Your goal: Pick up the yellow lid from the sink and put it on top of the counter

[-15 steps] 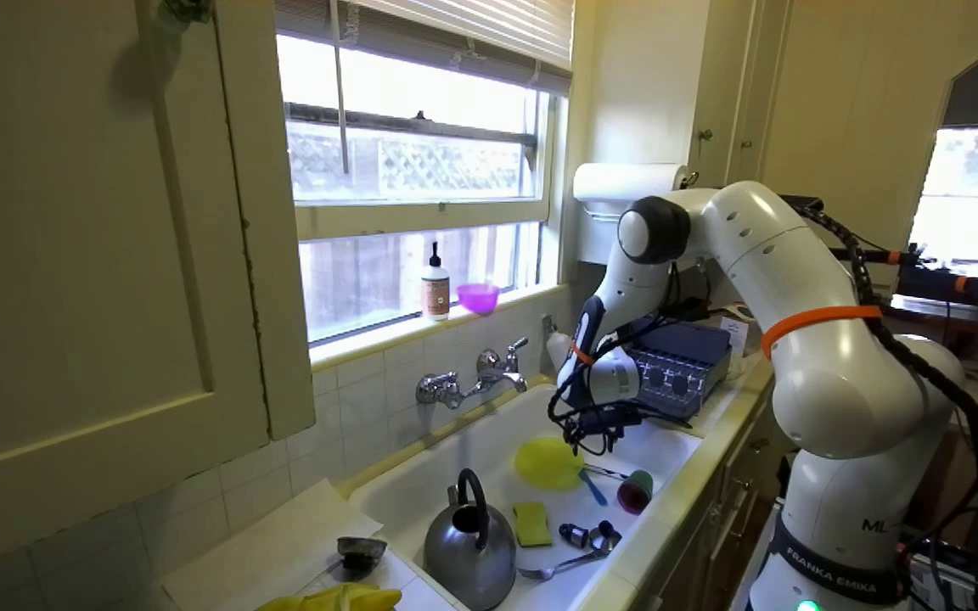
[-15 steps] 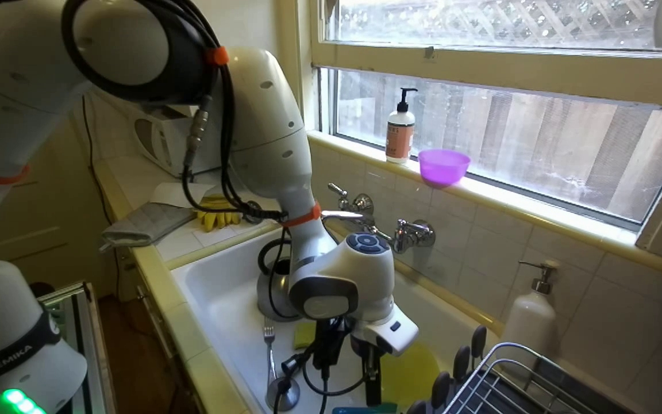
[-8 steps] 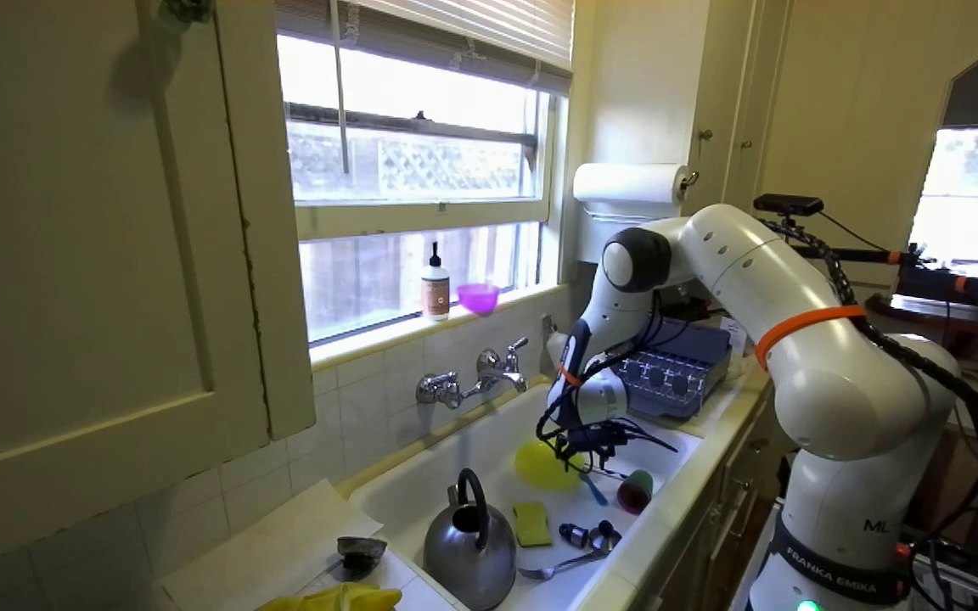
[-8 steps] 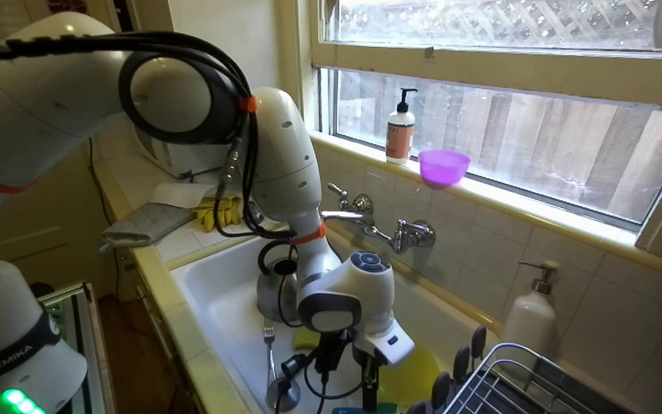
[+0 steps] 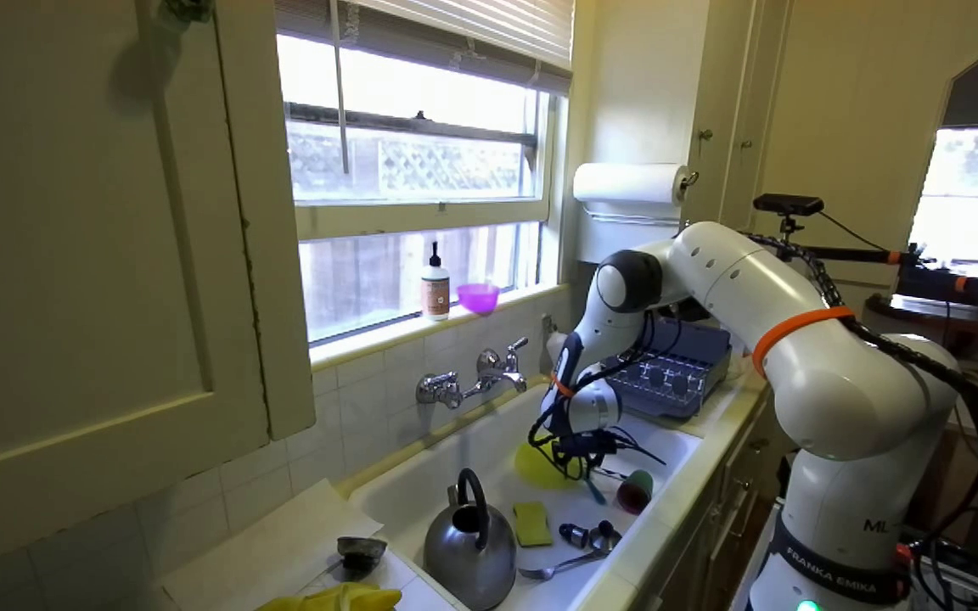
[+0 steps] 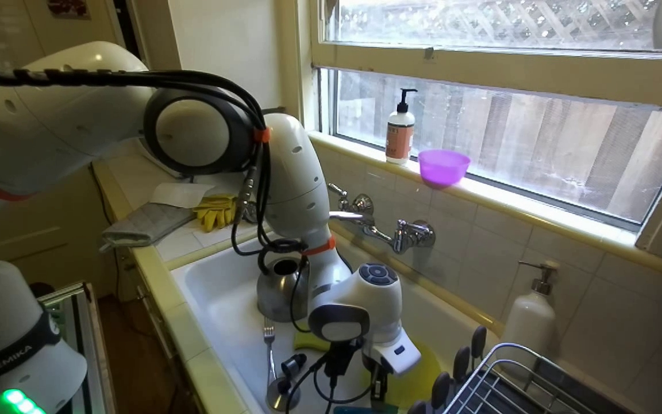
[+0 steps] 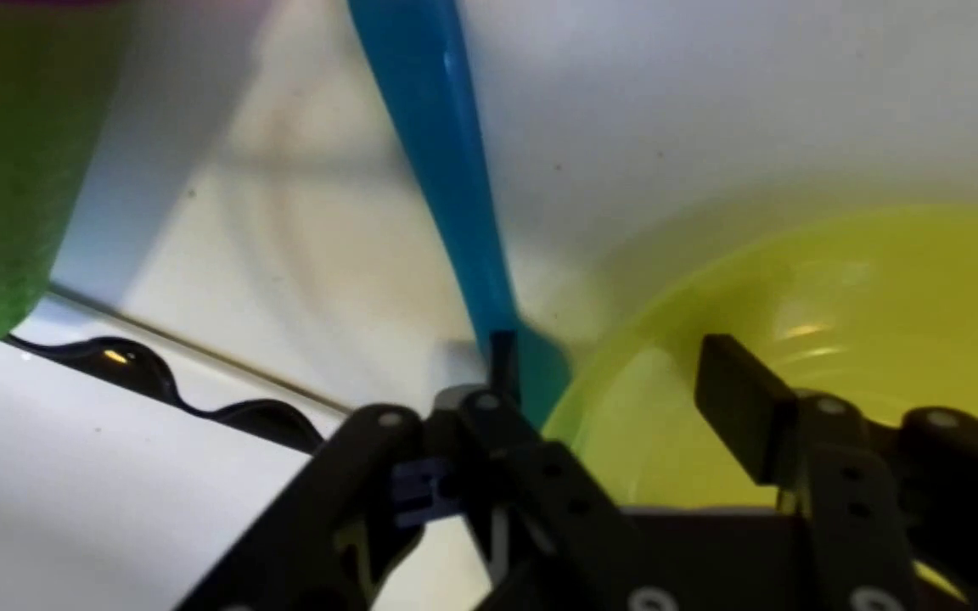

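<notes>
The yellow lid (image 5: 531,467) lies in the white sink (image 5: 404,501), toward the dish-rack end. It also shows in an exterior view (image 6: 423,374), partly behind the gripper. In the wrist view the round, translucent lid (image 7: 922,339) fills the lower right. My gripper (image 7: 616,373) is open and empty. Its left finger is over the end of a blue utensil just outside the lid's rim; its right finger is over the lid. The rim passes between them. I cannot tell whether either finger touches the lid. The counter edge (image 6: 187,322) runs along the sink.
A blue utensil (image 7: 442,153) lies against the lid's rim, and a green cup (image 7: 22,170) lies beside it. A sponge (image 5: 532,524), kettle (image 5: 472,560) and cutlery (image 5: 570,560) are in the sink. The faucet (image 5: 480,386) and dish rack (image 5: 671,373) stand close to the arm.
The arm has come down into the sink, and the gripper is lower over the lid's edge, hiding more of it. The lid and other things have not visibly moved.
</notes>
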`<action>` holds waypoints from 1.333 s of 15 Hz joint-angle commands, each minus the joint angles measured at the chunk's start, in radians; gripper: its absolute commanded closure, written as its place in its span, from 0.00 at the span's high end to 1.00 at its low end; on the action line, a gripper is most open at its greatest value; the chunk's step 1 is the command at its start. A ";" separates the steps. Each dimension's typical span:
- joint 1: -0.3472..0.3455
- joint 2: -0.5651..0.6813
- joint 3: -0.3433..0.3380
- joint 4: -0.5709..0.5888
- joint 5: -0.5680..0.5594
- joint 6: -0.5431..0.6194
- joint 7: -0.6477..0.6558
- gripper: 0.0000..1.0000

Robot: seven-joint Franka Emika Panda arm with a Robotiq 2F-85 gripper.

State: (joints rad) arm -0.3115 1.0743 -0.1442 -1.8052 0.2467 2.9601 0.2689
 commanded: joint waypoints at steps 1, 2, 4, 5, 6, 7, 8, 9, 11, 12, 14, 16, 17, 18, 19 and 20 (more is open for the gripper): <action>-0.013 0.051 0.013 0.062 0.039 0.028 0.013 0.26; -0.011 0.054 0.010 0.071 0.042 0.028 0.016 0.20; -0.024 0.053 0.018 0.078 0.043 0.013 0.004 0.09; -0.028 0.054 0.017 0.082 0.044 0.008 0.005 0.08; -0.038 0.050 0.026 0.082 0.044 0.005 -0.001 0.04; -0.044 0.044 0.029 0.080 0.045 0.005 -0.004 0.02; -0.054 0.038 0.035 0.082 0.046 0.003 -0.008 0.00; -0.067 0.026 0.046 0.075 0.047 0.003 -0.016 0.04; -0.082 0.006 0.060 0.060 0.049 0.006 -0.022 0.01; -0.089 -0.001 0.066 0.054 0.049 0.005 -0.026 0.03; -0.105 -0.019 0.084 0.039 0.049 -0.006 -0.035 0.02; -0.123 -0.040 0.106 0.019 0.052 -0.010 -0.048 0.02; -0.123 -0.050 0.107 0.007 0.053 -0.006 -0.047 0.01; -0.134 -0.066 0.121 -0.008 0.057 -0.010 -0.053 0.02; -0.137 -0.083 0.128 -0.027 0.057 -0.009 -0.058 0.01; -0.136 -0.101 0.133 -0.048 0.055 -0.007 -0.063 0.02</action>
State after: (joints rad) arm -0.4340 1.0296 -0.0563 -1.7973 0.2690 2.9602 0.2485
